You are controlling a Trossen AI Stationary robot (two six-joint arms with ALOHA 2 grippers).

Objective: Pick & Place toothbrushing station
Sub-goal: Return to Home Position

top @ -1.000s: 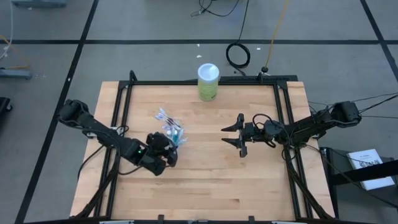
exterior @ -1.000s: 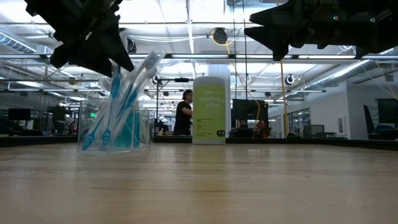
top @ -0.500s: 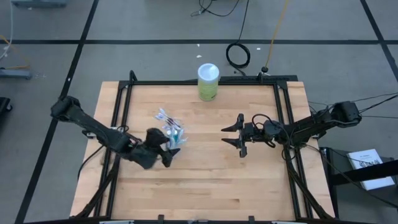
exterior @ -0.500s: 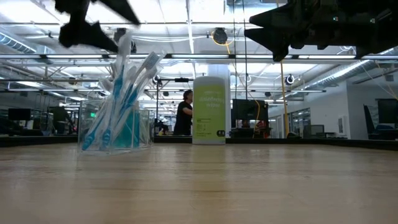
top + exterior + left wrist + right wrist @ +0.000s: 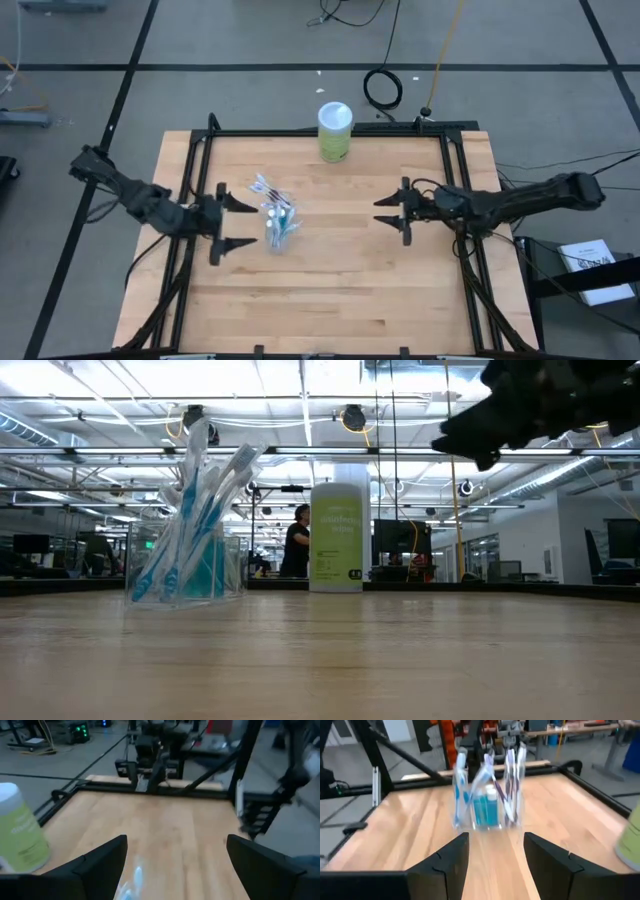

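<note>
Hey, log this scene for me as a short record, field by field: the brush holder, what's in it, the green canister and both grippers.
holder: clear plastic cup, upright on the table, left of centre
contents: blue-and-white toothbrushes leaning out of the top; teal tubes inside
green canister: upright at the table edge, top of the high view, apart from the cup
left gripper: open, empty, beside the cup, seemingly not touching it
right gripper: open, empty, right of centre, facing the cup
</note>
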